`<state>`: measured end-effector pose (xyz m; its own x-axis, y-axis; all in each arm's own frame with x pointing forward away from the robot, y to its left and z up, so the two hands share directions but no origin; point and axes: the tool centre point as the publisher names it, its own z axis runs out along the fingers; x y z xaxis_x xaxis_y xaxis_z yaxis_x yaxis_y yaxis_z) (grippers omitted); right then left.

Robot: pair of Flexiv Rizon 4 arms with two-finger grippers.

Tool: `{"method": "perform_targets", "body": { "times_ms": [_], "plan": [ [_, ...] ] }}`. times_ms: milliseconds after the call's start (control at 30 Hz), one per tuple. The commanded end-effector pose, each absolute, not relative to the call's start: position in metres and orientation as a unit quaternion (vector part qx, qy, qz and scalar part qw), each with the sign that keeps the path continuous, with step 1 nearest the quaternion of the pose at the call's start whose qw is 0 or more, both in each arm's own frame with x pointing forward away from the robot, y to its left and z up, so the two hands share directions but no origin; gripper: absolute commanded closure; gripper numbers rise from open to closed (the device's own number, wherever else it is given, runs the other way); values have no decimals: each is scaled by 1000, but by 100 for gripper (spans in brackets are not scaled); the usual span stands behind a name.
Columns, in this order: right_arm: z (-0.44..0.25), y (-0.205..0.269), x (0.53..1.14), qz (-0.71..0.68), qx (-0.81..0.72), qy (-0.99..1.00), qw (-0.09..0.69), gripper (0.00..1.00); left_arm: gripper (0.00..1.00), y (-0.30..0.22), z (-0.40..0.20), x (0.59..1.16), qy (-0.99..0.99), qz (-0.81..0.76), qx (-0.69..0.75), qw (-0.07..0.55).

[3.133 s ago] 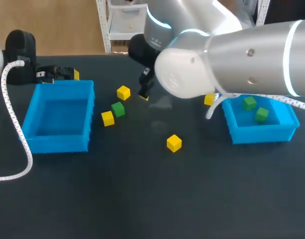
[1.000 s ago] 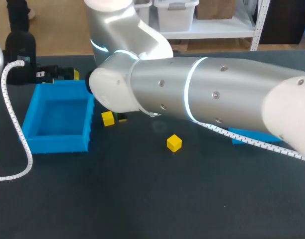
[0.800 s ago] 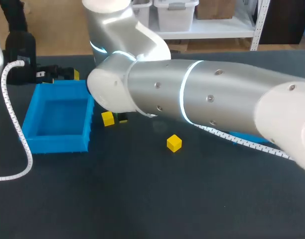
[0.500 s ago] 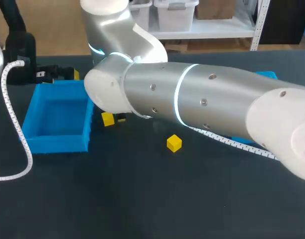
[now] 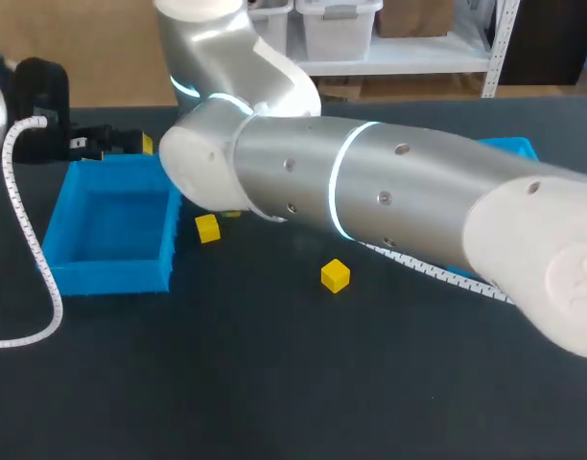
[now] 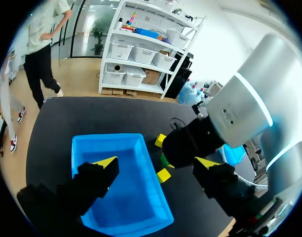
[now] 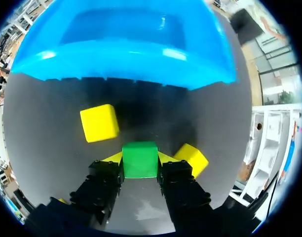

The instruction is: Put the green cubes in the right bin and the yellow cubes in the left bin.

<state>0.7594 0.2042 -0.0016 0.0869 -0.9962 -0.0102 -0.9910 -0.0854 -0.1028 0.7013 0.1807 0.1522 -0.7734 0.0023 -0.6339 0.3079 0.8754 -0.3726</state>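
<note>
One green cube (image 7: 139, 159) is clamped between the right gripper (image 7: 140, 163) fingers on opposite flat faces, just short of the left bin (image 7: 126, 44), flanked by yellow cubes (image 7: 98, 122). Judged light, rigid, non-fragile; mid-face hold appears sound. The left gripper (image 6: 157, 165) is spread apart, empty.

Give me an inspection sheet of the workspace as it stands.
Surface: dark table.
Job's things: left bin, no cubes seen inside; right bin mostly hidden by my right arm; lone yellow cube mid-table; two more yellow cubes beside the green cube, near the left bin.
Clutter: nothing seen.
Grippers: right gripper shut on green cube; left gripper open, above left bin.
Cables: white coiled cable by left bin.
Surroundings: nothing seen reaching over the table.
</note>
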Motion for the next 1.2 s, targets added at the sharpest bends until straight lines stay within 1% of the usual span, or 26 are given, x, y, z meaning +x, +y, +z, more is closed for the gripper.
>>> {"method": "perform_targets", "body": {
  "times_ms": [33,300,533,733,1200],
  "plan": [
    [14,189,757,-31,-727,684,56,100,0,183,151,701,910,-239,87,328],
    [49,160,765,-24,-687,721,86,100,0,183,151,701,910,-239,87,328],
    [76,117,768,-24,-642,759,111,100,0,183,151,701,910,-239,87,328],
    [91,70,773,-30,-588,798,129,100,0,183,151,701,910,-239,87,328],
    [94,-57,773,-46,-434,890,130,100,0,183,151,701,910,-239,87,328]
  ]
}}
